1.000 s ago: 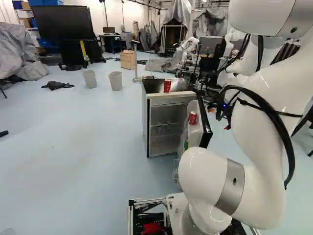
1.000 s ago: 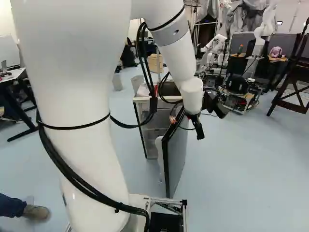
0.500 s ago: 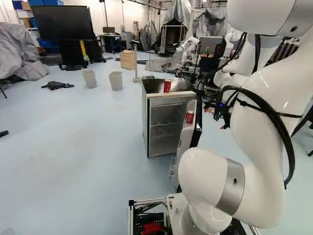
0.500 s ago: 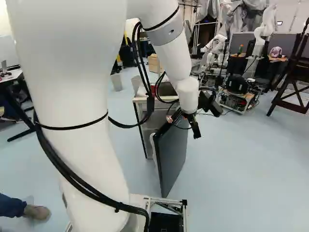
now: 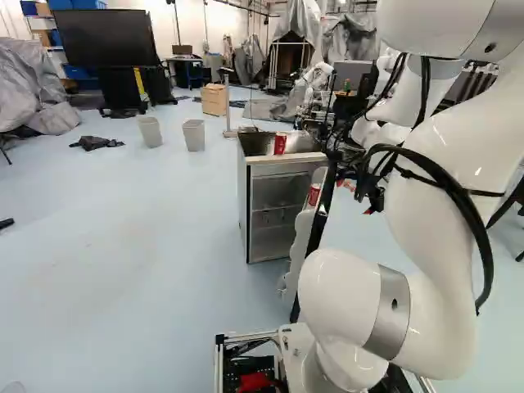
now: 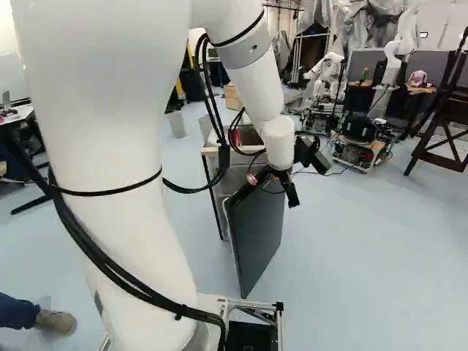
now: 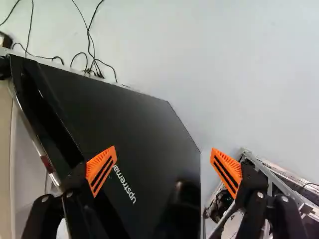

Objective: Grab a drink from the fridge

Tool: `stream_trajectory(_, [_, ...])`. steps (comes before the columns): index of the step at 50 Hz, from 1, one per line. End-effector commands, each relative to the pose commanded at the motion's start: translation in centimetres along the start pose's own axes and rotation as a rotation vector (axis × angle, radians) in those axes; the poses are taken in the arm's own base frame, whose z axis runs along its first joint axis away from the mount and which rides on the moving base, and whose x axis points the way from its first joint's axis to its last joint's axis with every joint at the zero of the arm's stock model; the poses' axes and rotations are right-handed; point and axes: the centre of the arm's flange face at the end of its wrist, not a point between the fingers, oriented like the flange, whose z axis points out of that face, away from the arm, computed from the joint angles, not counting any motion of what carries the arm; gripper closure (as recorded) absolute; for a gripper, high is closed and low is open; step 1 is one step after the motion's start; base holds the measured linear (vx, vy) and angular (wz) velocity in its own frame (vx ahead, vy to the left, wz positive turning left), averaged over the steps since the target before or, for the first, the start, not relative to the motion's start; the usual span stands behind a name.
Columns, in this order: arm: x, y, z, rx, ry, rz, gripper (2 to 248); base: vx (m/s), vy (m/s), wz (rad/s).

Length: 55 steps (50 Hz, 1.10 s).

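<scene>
My gripper (image 6: 265,199) hangs at the upper edge of the fridge door (image 6: 256,238) in the right base view. In the wrist view the gripper (image 7: 163,153) is open, nothing clasped between its orange pads; one finger overlaps the dark door (image 7: 144,119) near its edge, the other stands beyond its far side. Whether a finger touches the door is unclear. In the left base view the white fridge (image 5: 244,205) stands with its door swung out, shelves showing. A red can (image 5: 313,195) sits in the door's inner side, and another red can (image 5: 280,143) stands on the fridge top.
Two grey bins (image 5: 193,135) and a wooden drawer box (image 5: 214,100) stand behind the fridge. Another robot (image 6: 325,73) is at the back. A dark wooden stand (image 6: 439,131) is at the right of the right base view. Cables (image 7: 90,55) lie past the door.
The fridge door has swung partly shut, toward the fridge body. My arm's far end and gripper have moved leftward in the right base view along with it. The base and the fridge body have stayed put.
</scene>
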Motion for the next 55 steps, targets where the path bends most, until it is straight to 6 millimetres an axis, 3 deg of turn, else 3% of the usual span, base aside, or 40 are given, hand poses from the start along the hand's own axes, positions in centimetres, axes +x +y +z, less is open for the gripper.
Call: stream_trajectory(55, [-3.4, -3.8, 0.2, 0.028, -0.033, -0.099, 3, 0.000, 0.000, 0.000])
